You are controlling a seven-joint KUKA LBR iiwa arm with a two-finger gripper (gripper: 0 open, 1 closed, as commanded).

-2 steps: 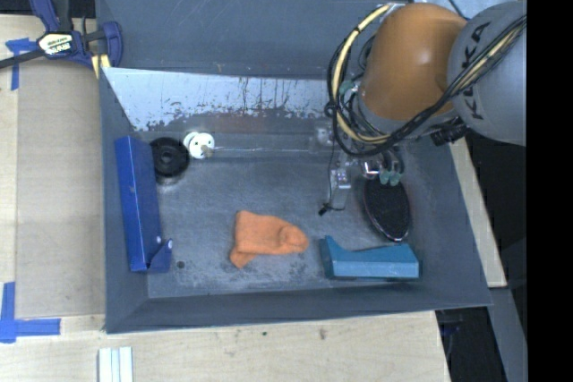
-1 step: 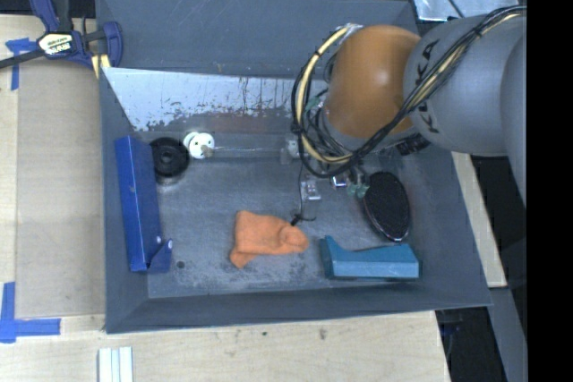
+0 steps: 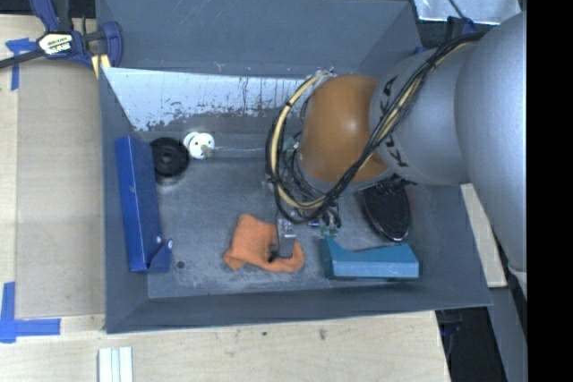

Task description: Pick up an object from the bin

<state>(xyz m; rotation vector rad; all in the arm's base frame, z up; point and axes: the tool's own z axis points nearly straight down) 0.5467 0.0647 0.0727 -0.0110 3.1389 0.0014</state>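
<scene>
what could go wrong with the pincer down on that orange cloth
The pincer sits at one edge of the crumpled orange cloth, not over its middle, so a lift might catch only a fold and slip off. The blue block lies close beside the pincer, so it could get nudged.

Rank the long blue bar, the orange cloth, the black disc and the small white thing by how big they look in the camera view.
1. long blue bar, along the left wall
2. orange cloth, partly covered by the gripper
3. black disc
4. small white thing beside it
</scene>
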